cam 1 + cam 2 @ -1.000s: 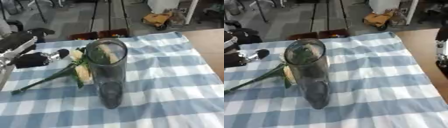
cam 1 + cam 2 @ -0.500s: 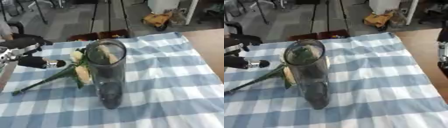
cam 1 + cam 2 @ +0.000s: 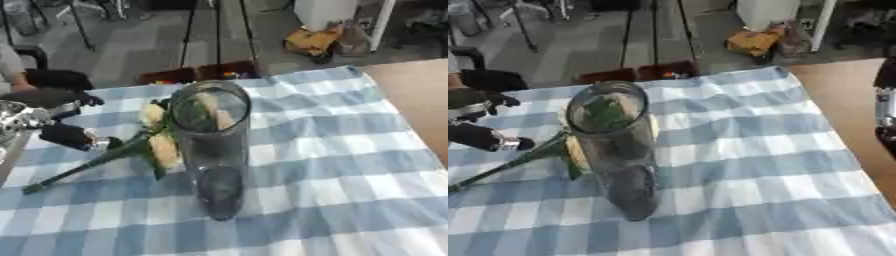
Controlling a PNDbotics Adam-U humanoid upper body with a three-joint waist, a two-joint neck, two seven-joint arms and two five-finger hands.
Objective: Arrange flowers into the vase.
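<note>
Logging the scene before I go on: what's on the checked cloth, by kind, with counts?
Tall clear glass vase: 1
Pale yellow flower blooms on the green stem: 4 visible
Blue-and-white checked cloth: 1
Robot's left hand, by the stem: 1
Total: 7

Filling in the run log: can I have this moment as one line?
vase: upright, on checked cloth | flower: lying on cloth left of vase | left hand: beside stem | right hand: idle at right edge
</note>
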